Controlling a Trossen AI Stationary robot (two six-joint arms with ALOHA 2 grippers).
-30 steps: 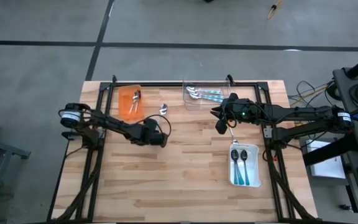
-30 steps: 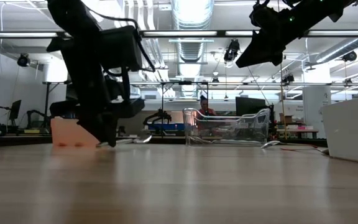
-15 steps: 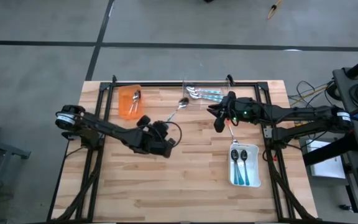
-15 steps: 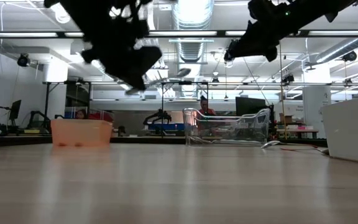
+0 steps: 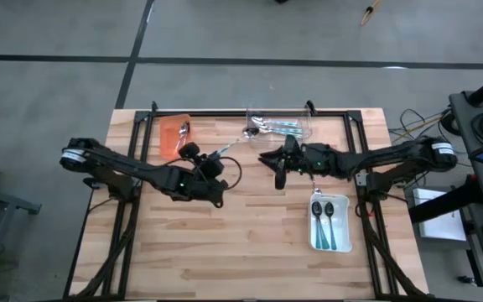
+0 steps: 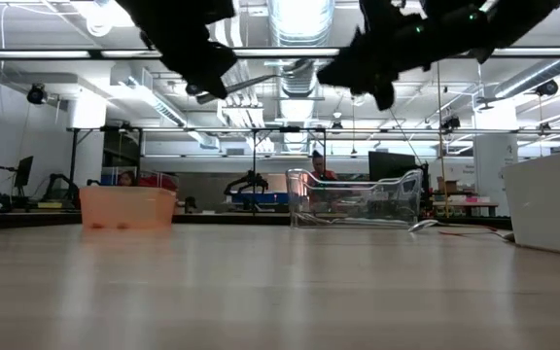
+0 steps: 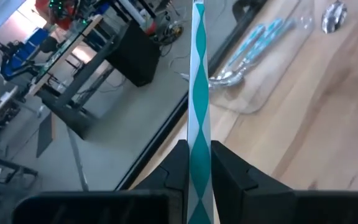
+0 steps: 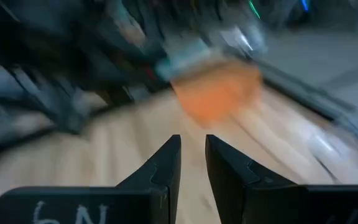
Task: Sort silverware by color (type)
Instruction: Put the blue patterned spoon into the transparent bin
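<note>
From above, a pale wooden plank table (image 5: 250,243) carries three trays: an orange plastic tray (image 5: 173,137), a clear plastic tray (image 5: 280,125) and a white tray (image 5: 329,225). Taking the clear tray as landmark, the left gripper (image 5: 209,164) hangs over the wood just beside its near left corner, clamped on the handle of a teal-handled spoon (image 5: 235,143). The spoon's long axis runs diagonally from the gripper up toward the clear tray, its shiny metal bowl at the tray's left edge. More teal-handled spoons (image 5: 277,127) lie inside the clear tray, roughly along its length. The right gripper (image 5: 278,172) hovers just in front of the clear tray, fingers pointing toward the left arm. Two teal spoons (image 5: 324,220) lie in the white tray, well away, bowls toward the clear tray. A spoon (image 5: 182,131) rests in the orange tray.

In the low view, both grippers hang high above the table; the left one (image 6: 207,83) holds the spoon (image 6: 270,80) nearly level, mostly left of the clear tray (image 6: 358,204).

The left wrist view shows dark fingers (image 7: 174,167) pinching a thin teal-and-white diamond-patterned handle (image 7: 198,93) that points toward the clear tray (image 7: 260,68).

The right wrist view, blurred, shows its fingers (image 8: 166,165) slightly apart with nothing between them.
</note>
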